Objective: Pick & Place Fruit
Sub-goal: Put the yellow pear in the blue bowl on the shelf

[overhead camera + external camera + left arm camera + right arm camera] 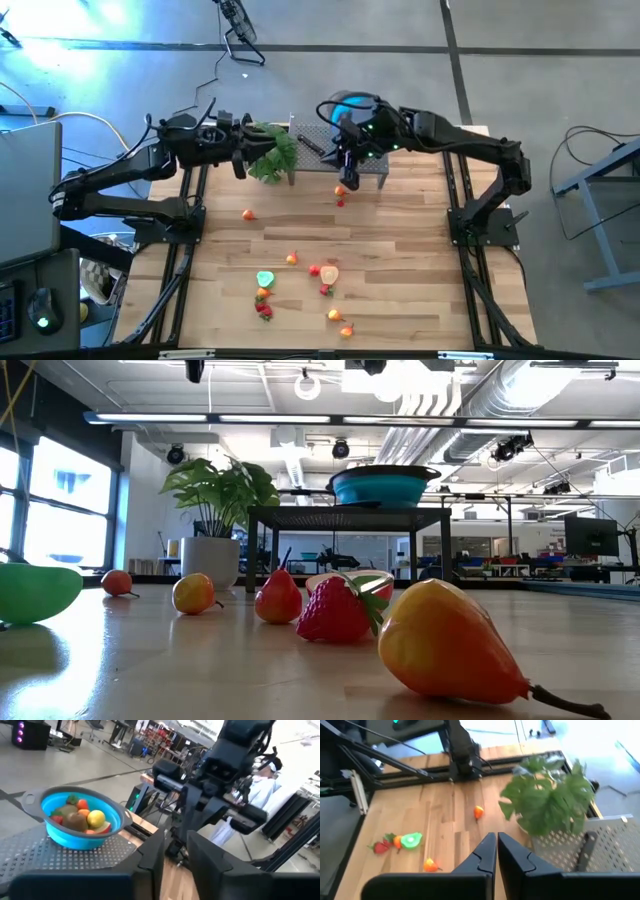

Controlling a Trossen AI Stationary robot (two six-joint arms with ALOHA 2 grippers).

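High view shows you both arms reaching in from the left and right sides of the bench (400, 260). Your left end effector (243, 152) hangs beside the leafy plant (274, 155); in the left wrist view its fingers (150, 855) stand slightly apart with nothing visible between them, and you cannot tell whether it is released or clenched. Your right end effector (350, 168) sits above the metal rack (372, 168), just in front of the blue bowl (348, 106); in the right wrist view its fingers (487, 851) are pressed together, clenched on nothing.

The blue bowl (82, 820) rests on the perforated top of the rack and already carries several pieces of fruit: a lemon (96, 818), a kiwi (76, 821) and some red and orange pieces.

The rest of the fruit (325, 274) lies loose on the bench. Most of it is scattered near the front edge, with a green half lime (265, 279) among strawberries and orange pieces. One orange piece (248, 213) lies alone toward the left, and two small pieces (341, 193) lie just below the right end effector.

Low view puts an orange-yellow pear (445, 645) and a strawberry (335, 612) closest to you.
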